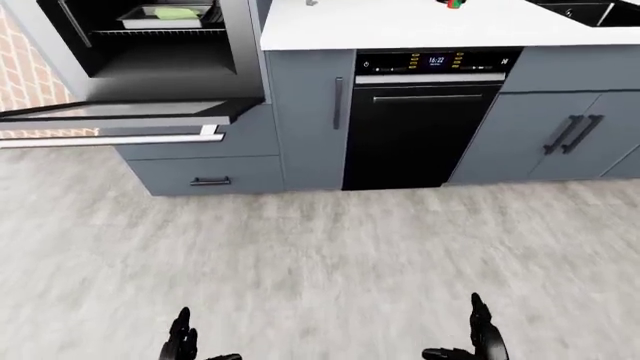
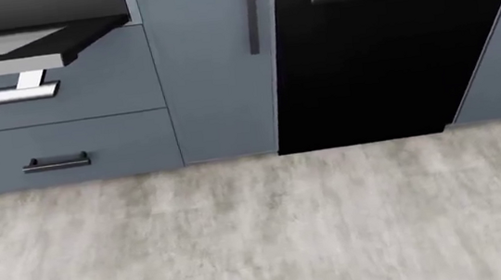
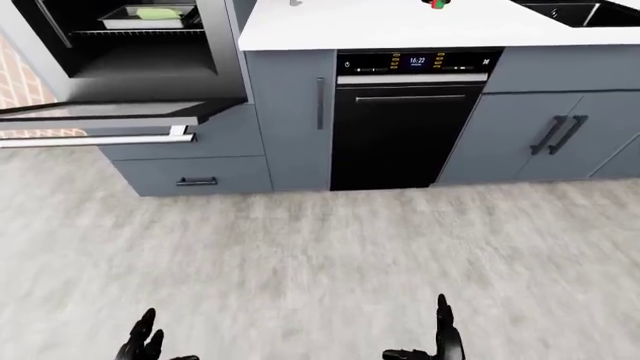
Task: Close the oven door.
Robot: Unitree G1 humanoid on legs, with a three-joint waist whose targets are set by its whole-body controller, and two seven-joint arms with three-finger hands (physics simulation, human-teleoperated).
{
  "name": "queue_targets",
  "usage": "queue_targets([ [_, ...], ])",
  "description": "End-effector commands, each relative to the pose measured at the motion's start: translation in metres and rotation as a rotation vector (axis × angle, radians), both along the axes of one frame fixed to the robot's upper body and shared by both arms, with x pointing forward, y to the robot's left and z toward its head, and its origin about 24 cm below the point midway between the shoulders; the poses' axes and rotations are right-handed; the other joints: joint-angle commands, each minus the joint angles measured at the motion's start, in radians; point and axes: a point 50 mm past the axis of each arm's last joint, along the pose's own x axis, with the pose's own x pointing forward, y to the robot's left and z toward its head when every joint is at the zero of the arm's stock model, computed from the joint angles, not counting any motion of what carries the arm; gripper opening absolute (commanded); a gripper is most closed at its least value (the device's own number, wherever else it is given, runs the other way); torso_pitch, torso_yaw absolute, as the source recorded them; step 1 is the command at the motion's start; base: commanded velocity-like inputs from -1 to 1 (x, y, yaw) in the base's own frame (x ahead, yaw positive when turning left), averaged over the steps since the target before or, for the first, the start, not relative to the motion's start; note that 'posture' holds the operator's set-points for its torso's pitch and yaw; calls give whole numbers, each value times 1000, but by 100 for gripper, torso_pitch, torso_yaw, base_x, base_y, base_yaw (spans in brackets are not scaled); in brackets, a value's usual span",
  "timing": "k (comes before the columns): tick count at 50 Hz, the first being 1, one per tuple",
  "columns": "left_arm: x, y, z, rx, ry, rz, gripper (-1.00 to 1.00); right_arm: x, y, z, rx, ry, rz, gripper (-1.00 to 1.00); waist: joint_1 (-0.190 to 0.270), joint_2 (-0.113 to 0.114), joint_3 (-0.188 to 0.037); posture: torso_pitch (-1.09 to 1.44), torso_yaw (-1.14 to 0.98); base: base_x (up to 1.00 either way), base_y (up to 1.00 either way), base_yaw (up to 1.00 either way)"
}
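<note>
The oven door (image 1: 120, 114) hangs open and lies flat at the upper left of the left-eye view, its silver handle bar (image 1: 100, 139) along the near edge. Inside the oven cavity (image 1: 150, 37) a tray with something green (image 1: 170, 13) rests on a rack. In the head view only the door's corner (image 2: 26, 48) shows at the top left. My left hand (image 1: 182, 341) and right hand (image 1: 478, 334) stand open low at the bottom of the eye views, far from the door. Neither hand holds anything.
A black dishwasher (image 1: 420, 135) with a lit control strip sits right of the oven under a white counter (image 1: 400, 26). Blue-grey cabinets (image 1: 560, 135) flank it, with a drawer (image 1: 210, 176) below the oven. A black sink (image 1: 590, 11) sits at the top right. Grey wood floor (image 1: 320, 255) stretches between me and the cabinets.
</note>
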Motion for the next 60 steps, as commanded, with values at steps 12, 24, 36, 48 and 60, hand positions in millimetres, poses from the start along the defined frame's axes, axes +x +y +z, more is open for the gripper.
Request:
queue_targets([
  [12,-25,1,-9,9,85,2,100,-16,-9,-5,-18,70,-27,100,2,-4,-13,0,0,0,0,0],
  [24,-39,0,-16,-116,99,86,100,-28,-9,-12,97,90,-121,100,0,-6,-17,0,0,0,0,0],
  [36,-38,2,-15,-90,98,86,100,-28,-7,-13,92,98,-97,100,-3,21,-22,0,0,0,12,0],
  [48,-37,1,-15,-81,95,77,100,-28,-6,-13,90,101,-93,100,2,25,-7,0,0,0,24,0],
  [60,-37,1,-15,-69,100,68,100,-28,-6,-13,91,103,-90,100,-4,-54,-10,0,0,0,24,0],
])
